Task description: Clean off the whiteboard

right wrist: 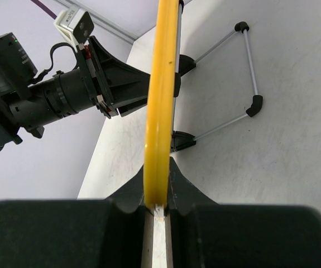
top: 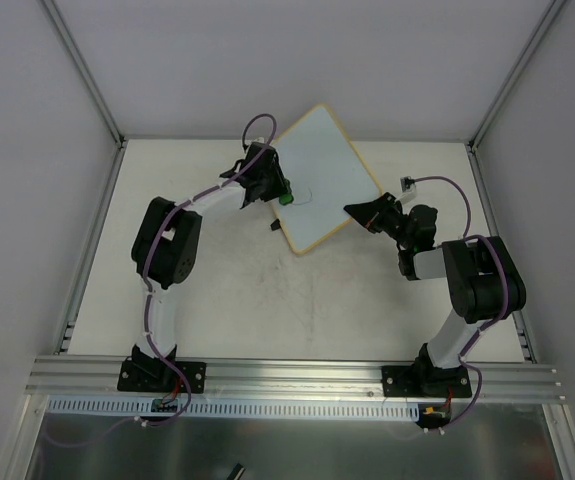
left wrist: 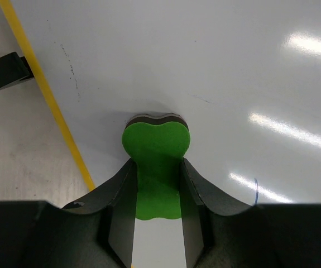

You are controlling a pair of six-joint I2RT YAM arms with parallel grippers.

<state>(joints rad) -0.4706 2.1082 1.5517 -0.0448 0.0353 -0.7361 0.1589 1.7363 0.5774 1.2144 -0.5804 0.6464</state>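
A scuffed white table point(top: 267, 300) sits between plain grey walls point(top: 27, 150), aluminium rail point(top: 297, 372) in front.

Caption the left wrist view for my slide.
Jaws of the left gripper clamp a green eraser against the whiteboard, faint pen marks nearby.

In the top view the left gripper point(top: 279, 190) covers most of the green eraser point(top: 285, 197); only a small green patch shows; the pen marks on the whiteboard point(top: 327, 170) beside it are too faint to read. In the left wrist view the board runs past the top and right edges; the black clip point(left wrist: 3, 72) is cut by the left edge; a short blue mark point(left wrist: 255, 190) disappears behind the gripper body. In the right wrist view the board is seen edge-on in the right gripper point(right wrist: 159, 207); its writing face is hidden; the near fingers are blurred.
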